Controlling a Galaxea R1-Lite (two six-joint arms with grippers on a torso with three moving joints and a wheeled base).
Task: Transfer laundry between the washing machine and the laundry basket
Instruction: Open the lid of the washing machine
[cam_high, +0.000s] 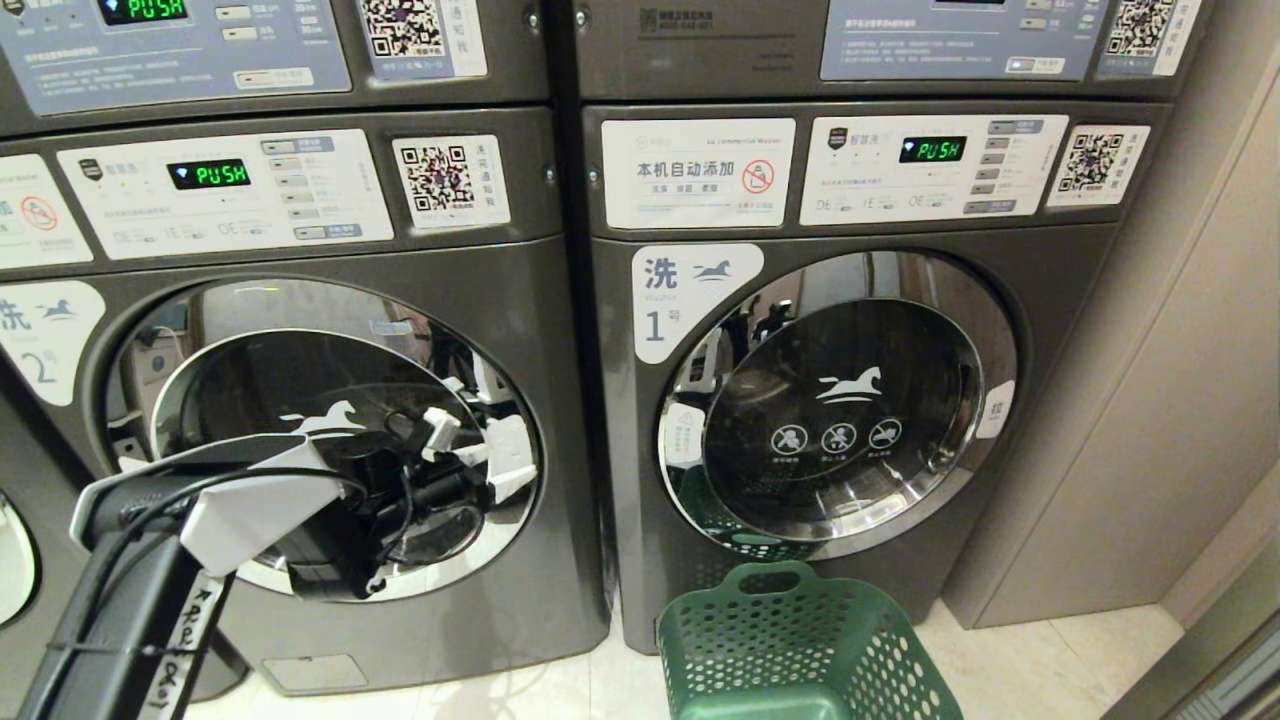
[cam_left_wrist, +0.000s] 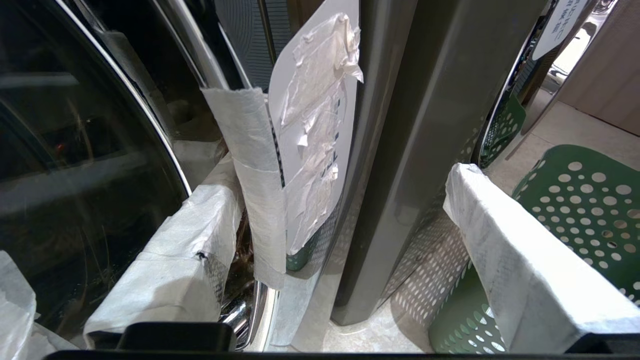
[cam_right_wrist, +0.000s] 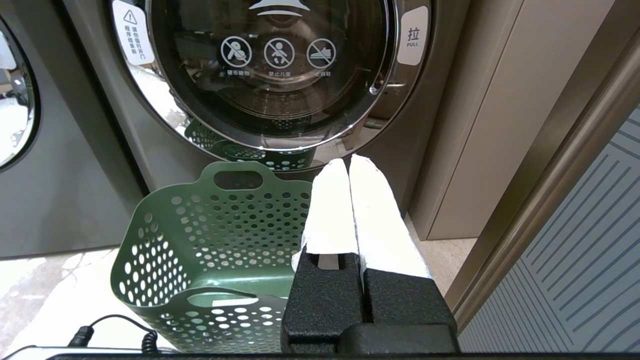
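the left claw (cam_left_wrist: 345, 200) hangs wide open and empty, one finger against the washing machine (cam_high: 300, 420) door's right edge. the right claw (cam_right_wrist: 350, 200) is shut, parked above the empty laundry basket (cam_right_wrist: 210, 225). no laundry shows; likely soft, light, best pinched mid-bundle.

Washer 1 (cam_high: 820, 400) stands at the right of the row, dark grey, its round chrome-rimmed glass door (cam_high: 840, 410) closed; a white label with the numeral 1 (cam_high: 680, 300) sits at the door's upper left, a white pull tag (cam_right_wrist: 412, 35) on its right rim; three round warning icons (cam_high: 838, 437) mark the glass under a white horse logo; its panel display (cam_high: 932, 150) reads PUSH in green, a QR sticker (cam_high: 1092, 162) beside it; stacked units above carry more panels; a beige wall panel (cam_high: 1180, 380) flanks the washer; the floor (cam_high: 1040, 650) is pale tile.
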